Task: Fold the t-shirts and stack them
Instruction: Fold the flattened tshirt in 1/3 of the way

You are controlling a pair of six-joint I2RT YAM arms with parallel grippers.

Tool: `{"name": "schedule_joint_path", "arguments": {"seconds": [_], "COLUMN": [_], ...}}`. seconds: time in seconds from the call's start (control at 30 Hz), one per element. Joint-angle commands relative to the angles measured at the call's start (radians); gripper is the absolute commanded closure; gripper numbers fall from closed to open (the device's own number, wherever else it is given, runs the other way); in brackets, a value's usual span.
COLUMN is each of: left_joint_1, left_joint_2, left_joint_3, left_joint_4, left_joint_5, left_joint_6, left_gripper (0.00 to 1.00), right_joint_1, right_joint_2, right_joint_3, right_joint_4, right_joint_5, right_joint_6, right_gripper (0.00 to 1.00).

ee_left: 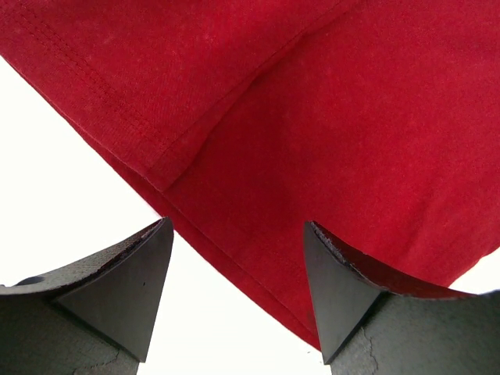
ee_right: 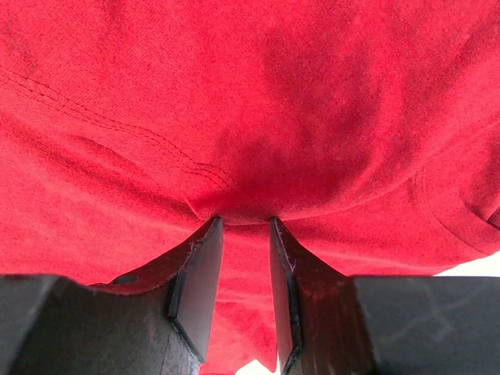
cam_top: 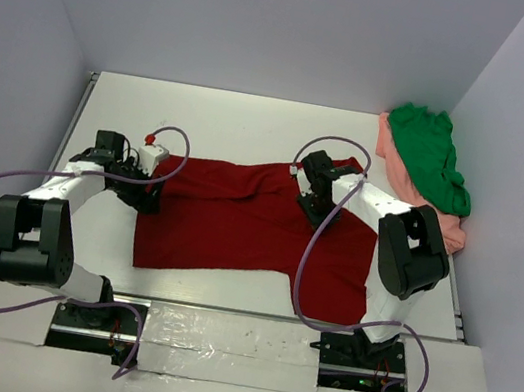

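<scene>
Cotton of the red shirt (cam_top: 248, 219), spread on the table (cam_top: 225, 118), is reckoned soft and floppy, best pinched at a hem; left gripper (ee_left: 238, 226) is seen wide open at the hem, right gripper (ee_right: 246, 220) barely parted on a pucker, hold unclear.

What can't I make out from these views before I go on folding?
Salmon pink shirt: top view, mostly buried under the green shirt.
Dark red shirt neckline: top view, partly covered by the right arm; wrist views too close.
Right pincer: right wrist view, cloth bunches at its tips; pinched or merely touching, cannot tell.
</scene>
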Motion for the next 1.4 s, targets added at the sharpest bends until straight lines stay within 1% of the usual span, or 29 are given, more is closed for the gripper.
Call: {"name": "schedule_joint_path", "arguments": {"seconds": [0.0, 0.13, 0.23, 0.33, 0.37, 0.43, 0.47, 0.73, 0.77, 0.8, 0.83, 0.9, 1.07, 1.37], "left_joint_1": [0.004, 0.004, 0.004, 0.004, 0.004, 0.004, 0.004, 0.004, 0.004, 0.004, 0.004, 0.004, 0.004, 0.004], "left_joint_2": [-0.022, -0.019, -0.016, -0.016, -0.016, -0.018, -0.018, -0.026, -0.026, -0.027, -0.027, -0.027, -0.035, -0.047], "left_joint_3": [-0.004, -0.003, -0.003, -0.009, -0.014, -0.017, -0.02, -0.027, -0.027, -0.027, -0.029, -0.029, -0.032, -0.026], "left_joint_4": [0.036, 0.039, 0.042, 0.05, 0.052, 0.056, 0.058, 0.061, 0.062, 0.061, 0.064, 0.061, 0.064, 0.05], "left_joint_5": [0.03, 0.03, 0.035, 0.038, 0.036, 0.036, 0.038, 0.039, 0.041, 0.042, 0.042, 0.047, 0.047, 0.042], "left_joint_6": [0.009, 0.011, 0.011, 0.009, 0.009, 0.008, 0.008, 0.005, 0.005, 0.003, 0.0, 0.0, -0.005, 0.001], "left_gripper": [0.24, 0.24, 0.24, 0.24, 0.24, 0.25, 0.25, 0.25, 0.25, 0.25, 0.25, 0.25, 0.25, 0.25], "right_joint_1": [-0.004, -0.006, -0.004, -0.006, -0.004, -0.004, -0.004, -0.006, -0.004, -0.006, -0.004, -0.001, 0.006, 0.013], "right_joint_2": [-0.007, 0.004, 0.013, 0.021, 0.024, 0.029, 0.032, -0.006, -0.019, -0.032, -0.06, -0.083, -0.115, -0.082], "right_joint_3": [0.016, 0.011, 0.006, 0.003, 0.003, -0.001, -0.001, -0.011, -0.012, -0.017, -0.02, -0.024, -0.015, -0.012], "right_joint_4": [0.031, 0.029, 0.028, 0.025, 0.025, 0.023, 0.02, 0.032, 0.032, 0.035, 0.046, 0.055, 0.054, 0.034], "right_joint_5": [-0.015, -0.022, -0.022, -0.018, -0.015, -0.013, -0.007, 0.051, 0.035, 0.004, -0.008, -0.024, -0.044, -0.053], "right_joint_6": [0.018, 0.023, 0.023, 0.023, 0.023, 0.018, 0.018, 0.024, 0.02, 0.017, 0.015, 0.017, 0.024, 0.037], "right_gripper": [0.62, 0.63, 0.68, 0.81, 0.88, 0.98, 1.0, 1.0, 0.96, 0.88, 0.76, 0.67, 0.59, 0.58]}}
